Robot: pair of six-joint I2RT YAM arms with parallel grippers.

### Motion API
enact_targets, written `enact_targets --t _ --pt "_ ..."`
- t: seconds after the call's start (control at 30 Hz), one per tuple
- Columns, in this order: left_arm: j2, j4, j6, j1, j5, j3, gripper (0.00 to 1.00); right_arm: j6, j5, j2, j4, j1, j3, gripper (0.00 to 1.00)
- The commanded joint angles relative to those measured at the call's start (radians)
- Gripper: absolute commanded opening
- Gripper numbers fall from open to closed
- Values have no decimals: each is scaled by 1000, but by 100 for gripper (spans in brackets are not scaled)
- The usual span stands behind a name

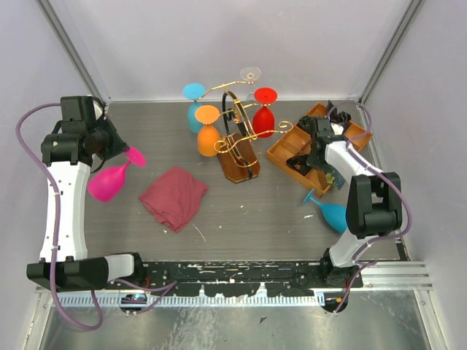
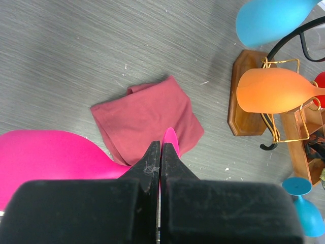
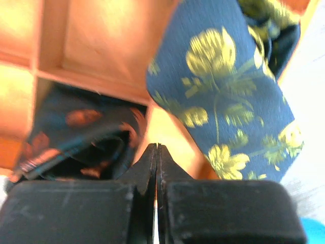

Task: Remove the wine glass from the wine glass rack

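The wine glass rack [image 1: 246, 135], curly gold wire arms on a brown wooden base, stands at the table's middle back. Blue [image 1: 194, 111], orange [image 1: 208, 135], red [image 1: 263, 117] and clear [image 1: 250, 74] wine glasses hang on it. My left gripper [image 1: 124, 152] is left of the rack, shut on the foot of a pink wine glass [image 1: 106, 182], held off the rack above the table. In the left wrist view the gripper [image 2: 160, 145] pinches the foot, with the pink bowl [image 2: 45, 160] at left. My right gripper [image 1: 315, 154] is shut and empty over the wooden tray [image 1: 281, 155].
A red cloth [image 1: 174, 197] lies on the table between the pink glass and the rack. A blue wine glass [image 1: 332, 212] lies on its side by the right arm. The tray holds folded patterned fabrics [image 3: 231, 76]. Grey walls close in the table.
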State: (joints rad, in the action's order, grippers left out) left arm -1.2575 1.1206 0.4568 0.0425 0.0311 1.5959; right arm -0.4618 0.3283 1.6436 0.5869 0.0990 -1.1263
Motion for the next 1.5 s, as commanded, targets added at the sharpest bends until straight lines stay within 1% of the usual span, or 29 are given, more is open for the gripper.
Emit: enact_targets --t 0.0,0.17,0.27,0.37,0.4,0.47,0.53,0.57,0.6,0.63,0.77,0.9,0.97,1.03,1.1,1.17,1.2,1.27,1.3,1.4,1.43,1.47 --pt "15 -21 -8 0 14 -4 0 57 10 50 -59 -18 -140 0" --pt "21 -23 -11 0 8 -12 0 77 -30 91 -33 -60 -214 0" --pt "21 -27 -12 0 6 -18 0 72 -49 35 -26 -61 -176 0" --pt "20 -25 -10 -1 8 -18 0 55 -79 -40 20 -61 -132 0" --pt "20 -26 -9 0 11 -19 0 44 -94 -70 43 -61 -114 5" --pt "20 -27 -8 -1 16 -23 0 19 -178 -144 79 -61 -58 26" --pt "20 -30 -5 0 19 -26 0 -12 -222 -233 102 -51 3 47" --pt "20 -27 -4 -1 21 -27 0 -31 -231 -276 120 -41 28 55" --pt "20 -26 -3 0 25 -26 0 -49 -233 -318 148 -25 47 58" --pt "21 -25 -3 -1 28 -26 0 -70 -229 -359 172 -4 67 60" --pt "25 -31 3 -1 37 -32 0 -184 -188 -475 261 142 133 62" --pt "29 -31 8 -4 52 -36 0 -301 -159 -495 293 290 217 62" --pt "30 -28 7 -10 52 -36 0 -376 -123 -495 314 374 244 62" --pt "32 -25 2 -20 42 -36 0 -434 -72 -502 337 432 266 62" --pt "35 -26 -1 -30 29 -37 0 -480 -55 -503 358 471 288 62" --pt "31 -26 -1 -37 28 -37 0 -506 -49 -507 364 499 306 59" --pt "29 -28 -1 -40 29 -39 0 -514 -54 -505 360 507 314 53" --pt "24 -31 0 -42 34 -42 0 -528 -48 -502 350 524 320 32" --pt "22 -31 1 -42 36 -42 0 -528 -37 -491 351 525 320 29" --pt "20 -33 0 -44 39 -42 0 -515 -7 -436 352 525 309 29" --pt "21 -33 0 -45 38 -42 0 -511 3 -417 346 525 309 32" --pt "22 -32 -1 -46 36 -42 0 -503 4 -400 334 524 309 39"
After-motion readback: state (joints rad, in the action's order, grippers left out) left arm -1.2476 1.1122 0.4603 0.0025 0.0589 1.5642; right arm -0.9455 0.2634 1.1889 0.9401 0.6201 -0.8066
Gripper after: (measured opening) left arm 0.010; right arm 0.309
